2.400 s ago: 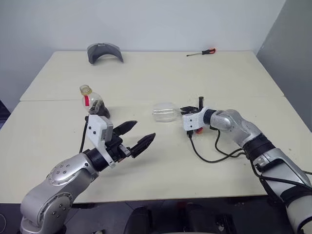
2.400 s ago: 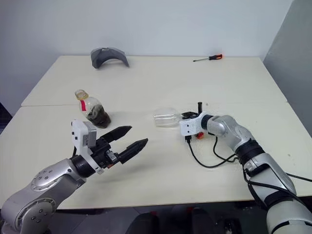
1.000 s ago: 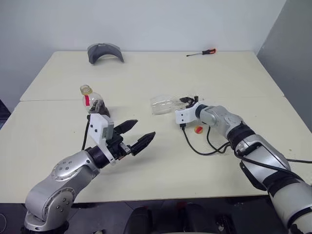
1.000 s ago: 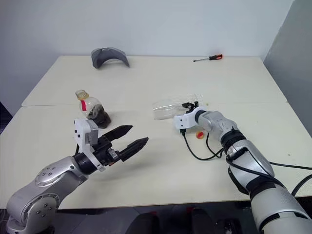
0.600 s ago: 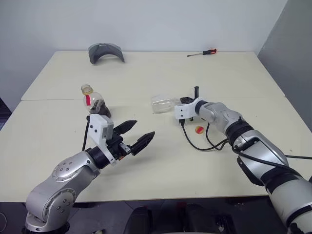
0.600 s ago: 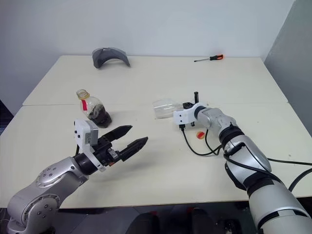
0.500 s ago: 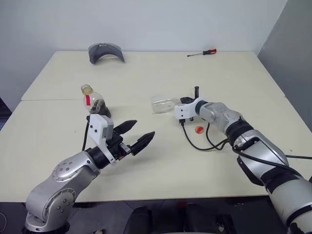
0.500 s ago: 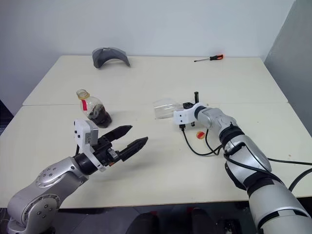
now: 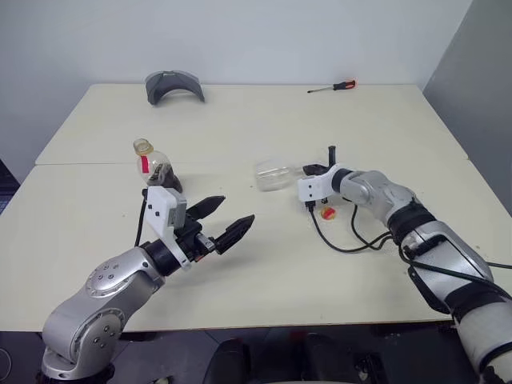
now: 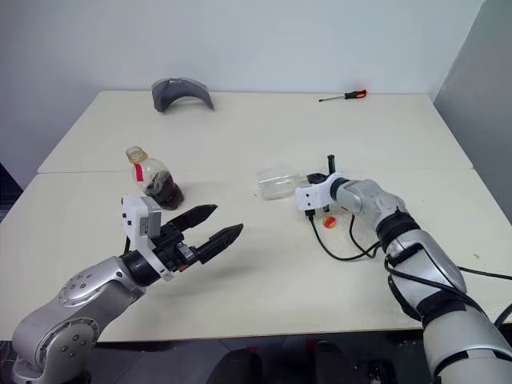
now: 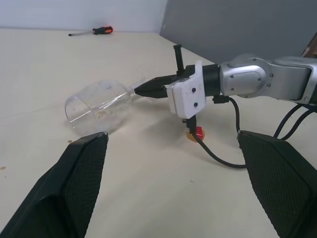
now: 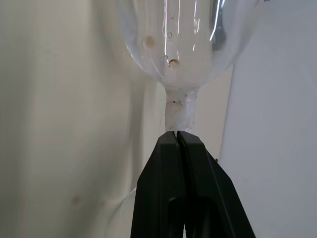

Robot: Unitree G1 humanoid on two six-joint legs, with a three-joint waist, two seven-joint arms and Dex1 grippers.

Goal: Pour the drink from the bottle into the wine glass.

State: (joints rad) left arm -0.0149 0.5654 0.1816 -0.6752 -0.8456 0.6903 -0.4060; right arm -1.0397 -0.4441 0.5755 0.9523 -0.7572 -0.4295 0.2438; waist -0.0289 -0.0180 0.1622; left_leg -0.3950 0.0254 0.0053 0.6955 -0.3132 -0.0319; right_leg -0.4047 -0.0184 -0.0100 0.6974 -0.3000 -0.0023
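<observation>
Wine glass [image 11: 99, 105] lies sideways, right claw [image 11: 140, 91] shut at its stem, left claw [image 9: 226, 226] wide.

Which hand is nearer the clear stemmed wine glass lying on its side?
Right. The right hand is shut at the clear stemmed wine glass, at its stem. The left hand hangs open, apart from it, nearer the robot.

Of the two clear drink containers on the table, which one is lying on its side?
The wine glass, tipped over with the right pincer shut at its stem. The bottle stands upright, holding dark drink.
</observation>
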